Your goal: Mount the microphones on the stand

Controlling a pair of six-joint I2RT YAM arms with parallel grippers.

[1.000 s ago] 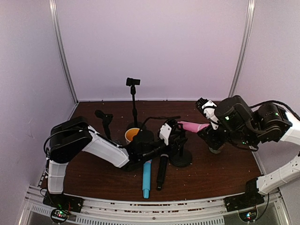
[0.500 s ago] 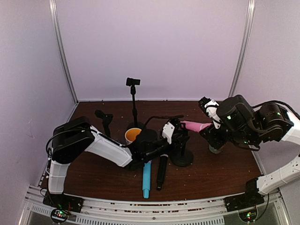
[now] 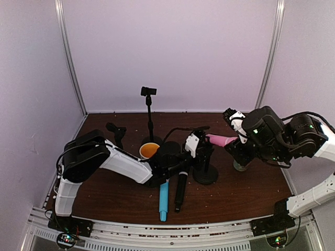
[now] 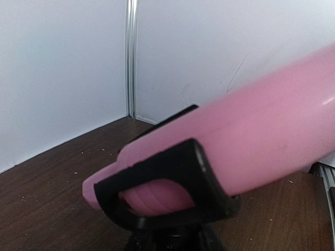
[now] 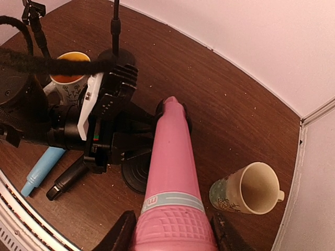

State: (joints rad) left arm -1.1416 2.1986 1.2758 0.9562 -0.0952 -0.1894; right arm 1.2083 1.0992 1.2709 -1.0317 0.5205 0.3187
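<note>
mics by the bases: blue mic (image 3: 163, 200) and black mic (image 3: 180, 191) lie side by side on the desk (image 3: 235, 198). Neither pincer touches them, and neither is mounted yet.
stand (image 3: 205, 175): upright, its round base just beyond the black mic.
left pincer (image 3: 203, 150): up at the top of the stand, beside the clip. Its fingers do not show in its own camera, so I cannot tell whether it is clenched or released.
clip (image 4: 172, 183): wraps the narrow tail of the pink mic; the tail looks only partly seated.
pink mic (image 5: 170, 157): held above the desk, tail in the clip, head toward the right arm.
right pincer (image 5: 172, 230): clenched on the textured head end of the pink mic.
back stands: tall stand (image 3: 149, 110) and small stand (image 3: 118, 133), both bare.
progress: the first of three is going in and none looks finished. Left to do, I judge: seat the pink mic, release it, then mount the blue and black ones.
</note>
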